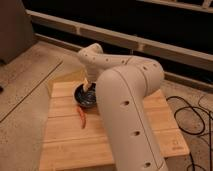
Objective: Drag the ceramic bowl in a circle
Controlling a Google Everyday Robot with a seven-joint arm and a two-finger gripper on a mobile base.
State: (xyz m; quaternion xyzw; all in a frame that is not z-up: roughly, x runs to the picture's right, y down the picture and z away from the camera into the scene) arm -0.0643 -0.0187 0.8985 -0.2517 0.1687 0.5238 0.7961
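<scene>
Gripper [89, 86] above ceramic bowl [84, 96], mostly hidden behind white arm [125, 100]; grip state unreadable. Bowl sits on wooden table [65, 140], left-rear part. Orange-red stick [81, 117] just in front of bowl. Speckled floor [25, 80] around; black cables [192, 115] at right.
</scene>
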